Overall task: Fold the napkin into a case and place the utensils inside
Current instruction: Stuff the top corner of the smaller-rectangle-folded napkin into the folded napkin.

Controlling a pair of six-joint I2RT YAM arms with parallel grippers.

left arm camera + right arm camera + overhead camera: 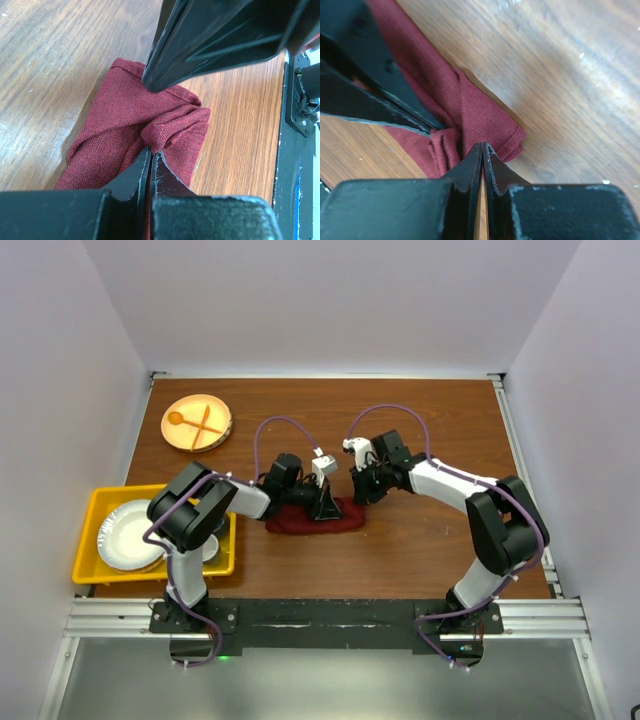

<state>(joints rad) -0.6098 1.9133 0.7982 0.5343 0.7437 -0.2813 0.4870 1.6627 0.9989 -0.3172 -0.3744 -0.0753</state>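
Left gripper [151,152] and right gripper [483,147], each pinched shut on a fold of the napkin [345,516], a narrow bundle lying right of the yellow tray [88,502]; we judge the case unfinished, utensils still on a plate, insertion outstanding.

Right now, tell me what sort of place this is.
Likely a robot lab test cell staged for table setting: blank white walls box in a wooden table, left arm and right arm are bolted to an aluminium rail, a yellow bin holds white plates.
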